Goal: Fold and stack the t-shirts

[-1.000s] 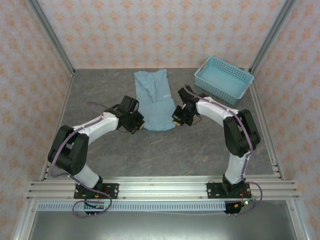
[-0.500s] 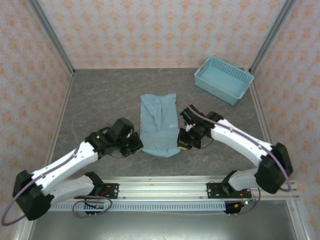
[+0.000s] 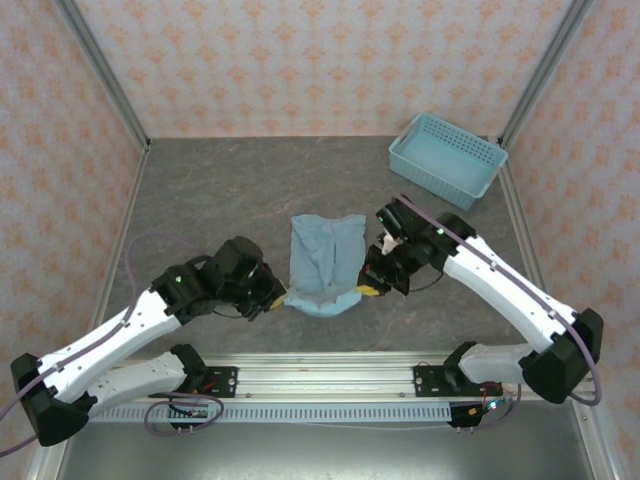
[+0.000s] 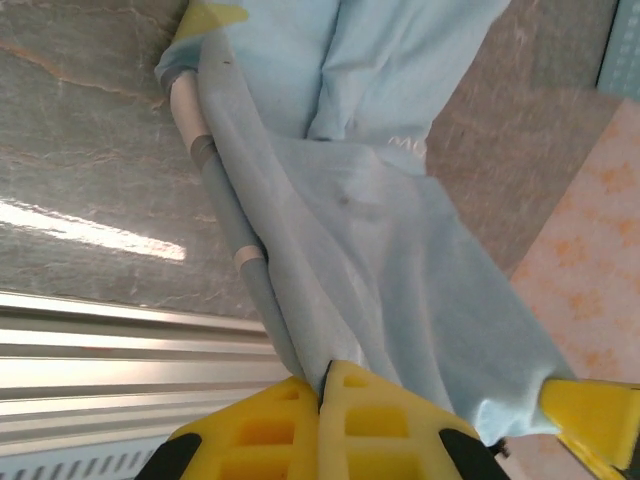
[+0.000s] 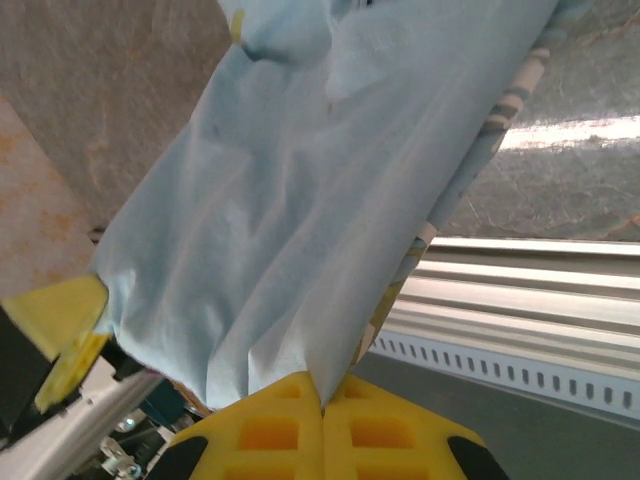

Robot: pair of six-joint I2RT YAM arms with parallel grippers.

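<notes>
Pale blue creased t-shirt [image 3: 325, 260] sits folded narrow, near edge lifted.

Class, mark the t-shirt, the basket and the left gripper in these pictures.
t-shirt [image 3: 325, 262]: top external view, middle of the cloth.
basket [image 3: 425, 179]: top external view, near wall.
left gripper [image 4: 322, 385]: left wrist view, where its jaws pinch the t-shirt.

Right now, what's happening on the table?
Both arms are handling one light blue t-shirt in the middle of the table. The left tool and the right tool are each shut on a corner of the shirt's near edge, which is stretched between them. The rest of the cloth runs away from the arms as a narrow strip. The blue basket sits apart at the far right.
</notes>
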